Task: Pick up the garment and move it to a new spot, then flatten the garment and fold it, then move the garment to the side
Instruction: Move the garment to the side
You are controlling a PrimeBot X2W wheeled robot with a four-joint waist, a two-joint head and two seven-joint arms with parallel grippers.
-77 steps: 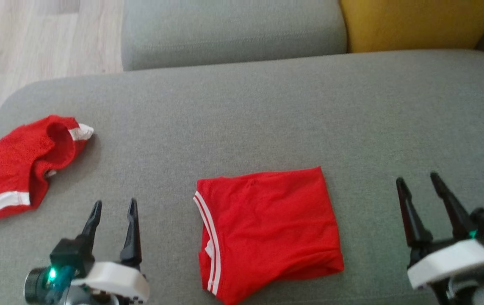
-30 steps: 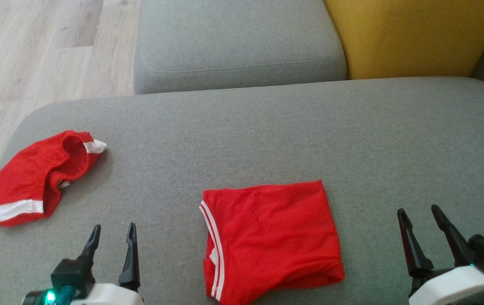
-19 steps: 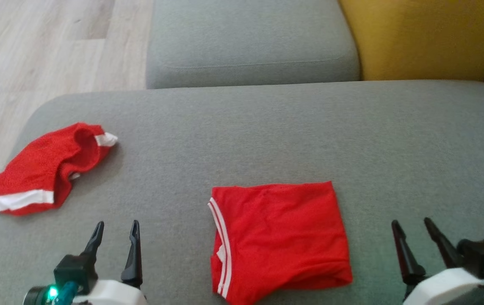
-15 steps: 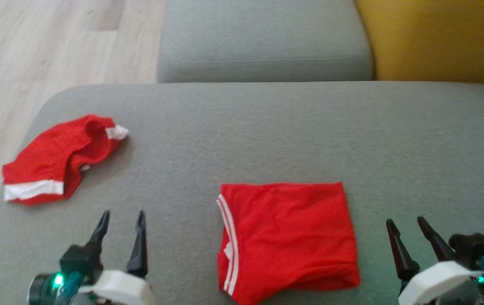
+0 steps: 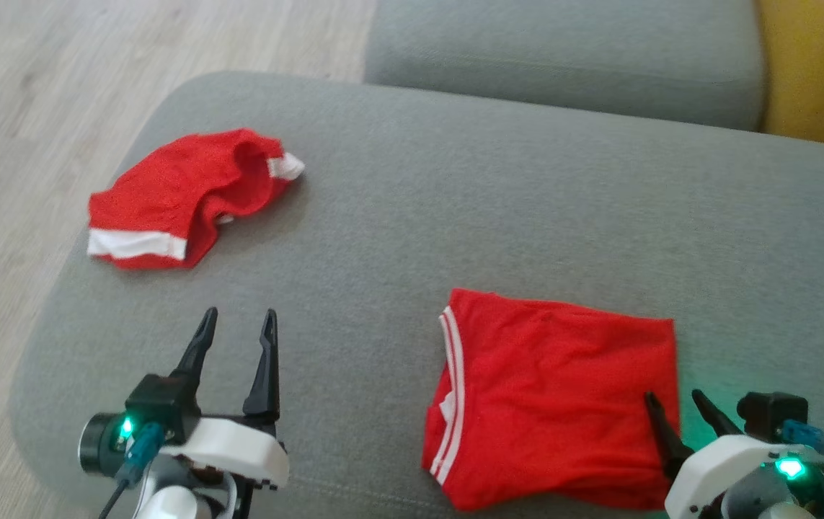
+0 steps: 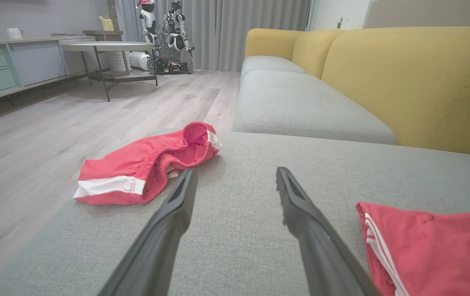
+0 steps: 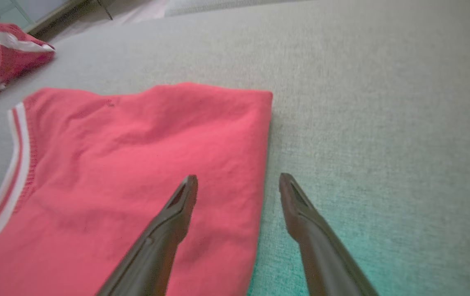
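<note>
A folded red garment [image 5: 556,404], trimmed with twin white stripes along one edge, lies flat on the near part of a grey sofa seat [image 5: 527,216], toward the robot's right. The right end effector [image 5: 672,394] is poised at the garment's right-hand edge with its two dark fingers spread apart and nothing between them. Seen from the right wrist, that end effector [image 7: 238,176] straddles the border of the cloth [image 7: 136,164], one finger over the red fabric and the other over bare upholstery; whether either tip touches the surface cannot be told. The left end effector [image 5: 238,313] is low over the empty cushion, well to the left of the folded piece, its fingers likewise parted and gripping nothing. In the left wrist view, the left end effector [image 6: 237,169] points toward a crumpled pair of red shorts [image 6: 148,164] with a white band, and the folded garment [image 6: 432,242] lies off to the right. The shorts [image 5: 181,191] sit near the seat's far left corner, well apart from the folded garment. A yellow backrest [image 6: 415,82] rises behind the cushions and pale wood flooring [image 5: 37,108] runs alongside the sofa.
</note>
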